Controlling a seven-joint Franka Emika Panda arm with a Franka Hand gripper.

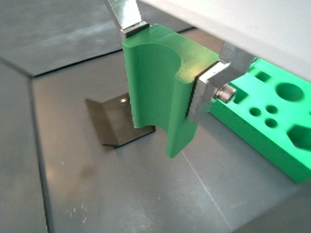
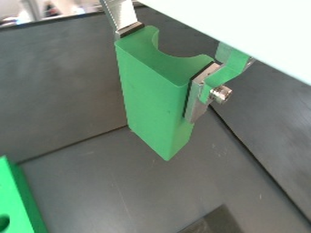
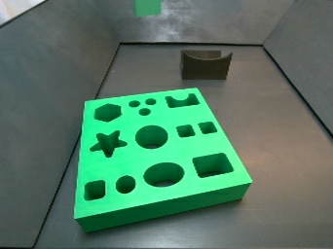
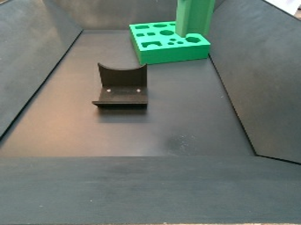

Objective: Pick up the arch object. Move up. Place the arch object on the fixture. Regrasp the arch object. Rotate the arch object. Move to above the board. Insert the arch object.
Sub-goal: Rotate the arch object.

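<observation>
Dark tabletop [image 4: 177, 114], arch object [image 1: 158, 86] lifted.
My hand [image 1: 168, 55] clamps it upright, clear above the tabletop beside the fixture [image 4: 120, 86], ready for setting down.

A robotics test cell is showing here: bare dark grey walls are enclosing a matte floor [image 4: 153, 132], a bracket-like fixture [image 4: 119, 86] is standing on it, and a green board [image 3: 159, 156] with shaped cut-outs is lying nearby, while the gripper [image 2: 165, 56] is hanging above, clamping the arch object [image 2: 155, 96].
</observation>
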